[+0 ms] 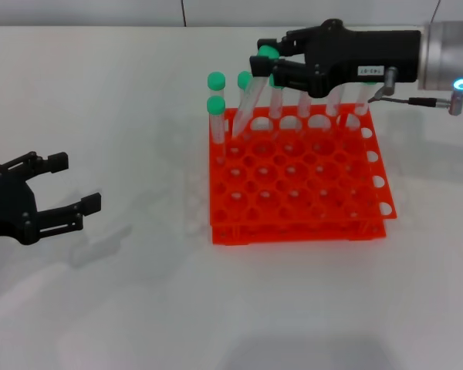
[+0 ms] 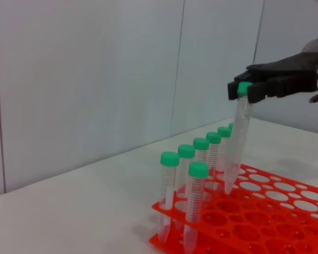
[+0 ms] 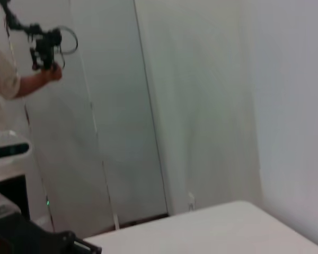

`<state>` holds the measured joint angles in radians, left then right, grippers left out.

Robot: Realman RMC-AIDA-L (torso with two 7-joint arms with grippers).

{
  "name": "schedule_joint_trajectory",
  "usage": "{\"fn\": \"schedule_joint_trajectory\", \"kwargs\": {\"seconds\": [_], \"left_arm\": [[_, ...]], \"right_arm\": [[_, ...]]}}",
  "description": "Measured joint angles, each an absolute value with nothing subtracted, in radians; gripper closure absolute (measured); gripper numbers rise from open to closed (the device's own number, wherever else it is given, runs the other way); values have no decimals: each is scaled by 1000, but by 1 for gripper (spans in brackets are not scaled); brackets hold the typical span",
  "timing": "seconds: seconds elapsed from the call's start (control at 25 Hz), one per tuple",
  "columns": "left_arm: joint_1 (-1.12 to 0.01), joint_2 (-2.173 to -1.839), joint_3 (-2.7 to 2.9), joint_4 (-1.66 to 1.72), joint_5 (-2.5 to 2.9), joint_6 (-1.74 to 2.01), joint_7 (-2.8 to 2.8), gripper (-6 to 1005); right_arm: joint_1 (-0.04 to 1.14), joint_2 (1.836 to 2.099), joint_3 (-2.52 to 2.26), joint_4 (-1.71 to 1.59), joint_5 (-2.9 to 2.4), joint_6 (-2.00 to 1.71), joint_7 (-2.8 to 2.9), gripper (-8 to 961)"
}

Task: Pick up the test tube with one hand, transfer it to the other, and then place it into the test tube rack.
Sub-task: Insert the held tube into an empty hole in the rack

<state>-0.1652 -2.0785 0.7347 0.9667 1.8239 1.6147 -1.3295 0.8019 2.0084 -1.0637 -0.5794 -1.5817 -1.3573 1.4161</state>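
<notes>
In the head view we note the left gripper (image 1: 76, 185) nearest us, at the lower left of the frame, low over the white table (image 1: 139, 308). Its fingers stand apart with nothing between them, and it is well apart from the rack.

Right of centre we record the orange-red rack (image 1: 297, 189) standing flat on the table. Green-capped tubes stand along its far row and at its left rear corner; one of these, a spare tube (image 1: 216, 116), sits at the corner nearest the frame's left.

Farther back, at the upper right of the frame, the right gripper (image 1: 272, 65) reaches in from the right edge above the rack's far row. We see its fingers clamped on the green cap of the test tube (image 1: 249, 104). The tube hangs tilted, cap toward the gripper, lower end slanting down to the left toward the rack's rear-left holes. In the left wrist view the same tube (image 2: 237, 143) hangs from the gripper (image 2: 244, 90) with its tip down at the rack (image 2: 265, 211); the tip has not entered a hole.

In the right wrist view we see walls, a table corner, and a person's arm (image 3: 21, 84) at the upper left.
</notes>
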Motion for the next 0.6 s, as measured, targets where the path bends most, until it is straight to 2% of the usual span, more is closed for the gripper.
{"fn": "schedule_joint_trajectory", "kwargs": {"seconds": [0.6], "left_arm": [[-167,-2079,735,965,1824,1615,-1336,123]], "right_arm": [[832,2007,-1153,-611,-1603,-1240,1457,691]]}}
